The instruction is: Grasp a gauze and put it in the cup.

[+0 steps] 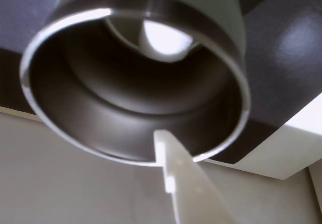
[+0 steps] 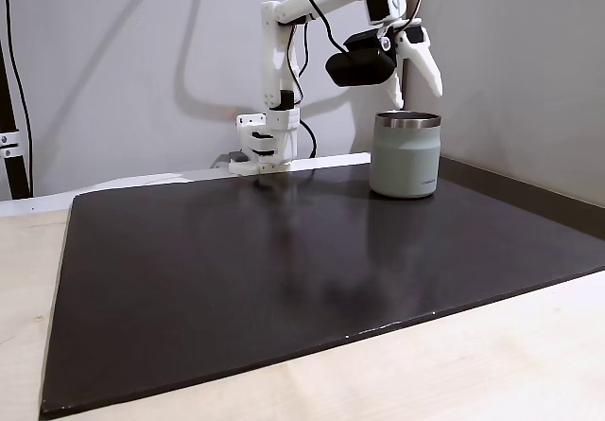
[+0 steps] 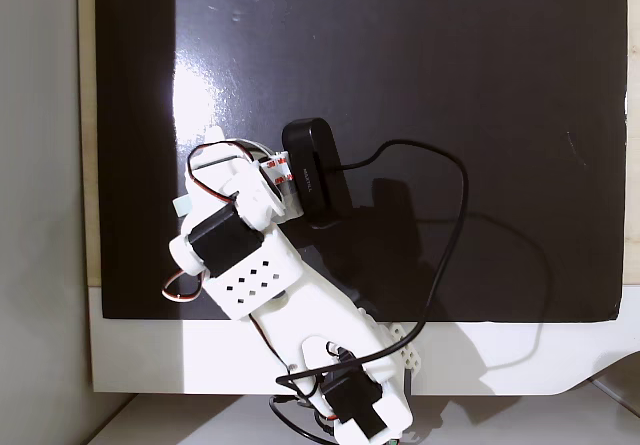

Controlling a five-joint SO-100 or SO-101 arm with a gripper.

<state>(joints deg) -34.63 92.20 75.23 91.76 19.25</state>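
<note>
Gripper [image 2: 421, 99] hovered just above cup [image 2: 406, 154], fingers spread and empty. Gauze [image 1: 163, 40] lay inside cup, toward twelve o'clock in wrist view. Judged release done; next called for lifting clear of steel rim.

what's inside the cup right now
In the wrist view the gauze lies at the bottom of the cup. In the side fixed view the cup's wall hides its contents.
</note>
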